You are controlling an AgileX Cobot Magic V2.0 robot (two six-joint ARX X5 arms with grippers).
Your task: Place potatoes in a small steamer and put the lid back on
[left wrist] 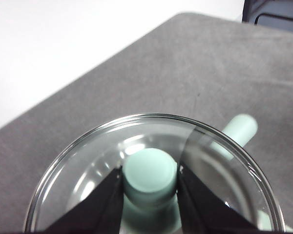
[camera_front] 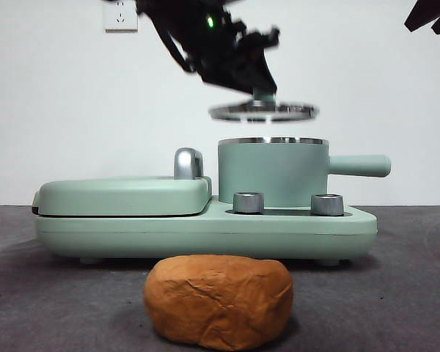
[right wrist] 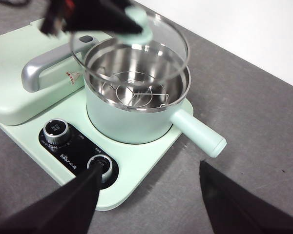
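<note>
From the front, I had the lid [camera_front: 262, 111] hanging just above the small steamer [camera_front: 273, 172]; the potato [camera_front: 218, 301] lay by the worktop's near edge. Left wrist: left end effector [left wrist: 150, 181] clamped the knob. Right wrist: right end effector [right wrist: 149, 183] gaped empty, free to fetch it.

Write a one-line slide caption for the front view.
Left gripper holds the clear glass lid above the open mint green steamer pot; wrinkled orange-brown potato lump waits on the table.

I see the lid [camera_front: 262, 111] hanging just above the small steamer [camera_front: 273, 172], blocking its open mouth. The potato [camera_front: 218, 301] sits on open counter [camera_front: 396, 293], clear to reach from above and both sides.
</note>
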